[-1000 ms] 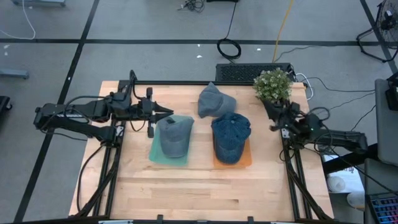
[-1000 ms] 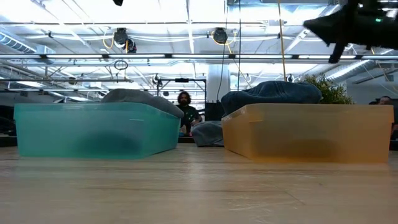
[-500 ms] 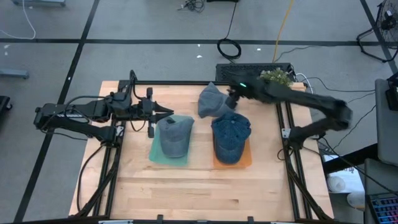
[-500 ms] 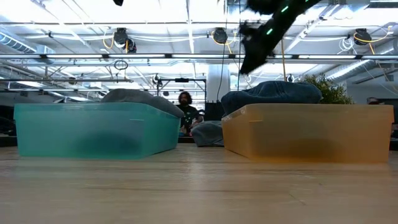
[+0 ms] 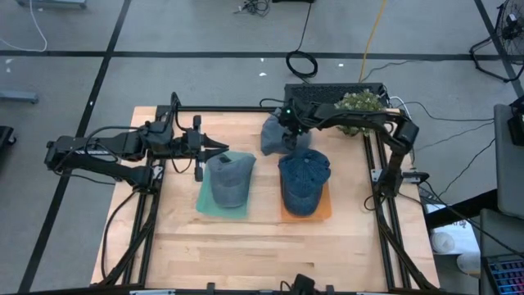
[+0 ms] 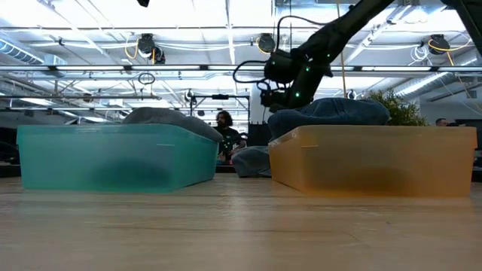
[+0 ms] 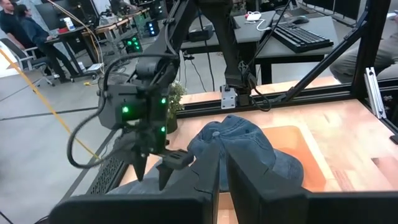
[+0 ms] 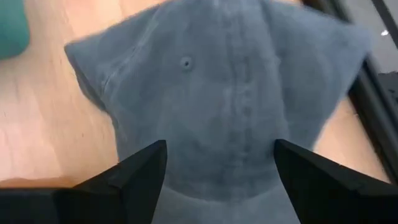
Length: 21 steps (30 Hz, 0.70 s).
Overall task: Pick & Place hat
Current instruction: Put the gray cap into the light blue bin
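A loose grey hat (image 5: 277,135) lies on the table near its far edge, brim on the wood, and shows up close in the right wrist view (image 8: 211,93). My right gripper (image 5: 286,123) hangs open above it (image 8: 221,168), one finger on either side of the crown and clear of it (image 6: 290,90). A second grey hat (image 5: 229,179) lies in the teal tray (image 5: 205,205). A blue denim hat (image 5: 304,180) lies in the orange tray (image 5: 324,215). My left gripper (image 5: 219,150) is shut, level at the teal tray's far left corner.
A potted plant (image 5: 360,105) stands at the table's far right corner, with a keyboard (image 5: 315,94) just behind the far edge. Bare wood (image 5: 246,246) stretches along the near half of the table. A person (image 6: 224,132) sits far back in the room.
My right arm has swung from the table's right edge, beside the plant, down and toward the left, and now hangs over the loose grey hat. Its fingers have opened on the way. The hats and trays have not moved.
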Available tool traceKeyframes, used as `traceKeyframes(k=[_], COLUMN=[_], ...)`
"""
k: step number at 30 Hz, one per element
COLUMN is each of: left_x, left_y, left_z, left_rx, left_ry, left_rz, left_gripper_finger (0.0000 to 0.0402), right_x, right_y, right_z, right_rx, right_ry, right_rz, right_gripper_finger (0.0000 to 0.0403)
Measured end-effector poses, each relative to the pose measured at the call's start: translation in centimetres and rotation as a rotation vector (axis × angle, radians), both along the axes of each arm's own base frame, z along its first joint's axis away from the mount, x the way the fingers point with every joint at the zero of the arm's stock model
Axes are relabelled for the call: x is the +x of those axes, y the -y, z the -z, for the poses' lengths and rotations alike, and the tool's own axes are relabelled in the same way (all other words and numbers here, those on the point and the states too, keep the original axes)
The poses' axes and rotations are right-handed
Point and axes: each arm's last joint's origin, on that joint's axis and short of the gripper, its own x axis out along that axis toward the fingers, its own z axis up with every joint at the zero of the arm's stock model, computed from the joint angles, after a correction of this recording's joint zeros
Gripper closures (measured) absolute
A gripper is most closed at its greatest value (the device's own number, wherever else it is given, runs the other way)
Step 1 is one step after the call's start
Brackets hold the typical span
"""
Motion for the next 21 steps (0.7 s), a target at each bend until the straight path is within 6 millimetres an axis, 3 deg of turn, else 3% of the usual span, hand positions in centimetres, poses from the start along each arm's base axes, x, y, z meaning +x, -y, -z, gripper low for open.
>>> traceKeyframes(k=[14, 21], left_x=[0.0, 0.0], left_y=[0.0, 0.0], left_z=[0.0, 0.0], left_rx=[0.0, 0.0], left_ry=[0.001, 0.0], left_rz=[0.0, 0.0], left_gripper_finger=[0.0364, 0.0364], right_x=[0.2, 0.1], right_y=[1.4, 1.1], right_z=[2.5, 1.2], right_rx=[0.003, -0.02], right_ry=[-0.045, -0.014], right_rz=[-0.016, -0.023], right_gripper_finger=[0.0174, 0.0268])
